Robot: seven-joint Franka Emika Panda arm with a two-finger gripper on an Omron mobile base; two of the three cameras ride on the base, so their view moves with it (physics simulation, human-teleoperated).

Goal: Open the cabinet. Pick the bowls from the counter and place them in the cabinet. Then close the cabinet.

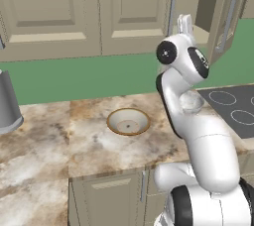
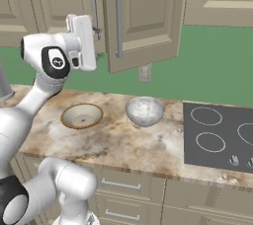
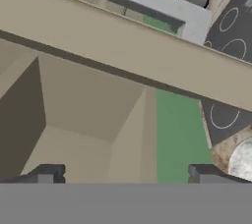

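Observation:
The cabinet hangs above the counter. Its right door is swung open, with its bar handle facing out. My gripper is raised in front of the cabinet, beside the left door's handle; the gripper stands open with nothing between its fingertips, and the cabinet's beige inside lies ahead of them. The cream bowl with its orange-brown rim sits on the counter. To its right sits the mottled grey bowl, which my arm partly hides in the left base view.
A dark stovetop with ring marks lies right of the bowls. A tall grey cylinder stands at the counter's far left. Panelled doors line the wall to the left. Low cabinets run under the counter.

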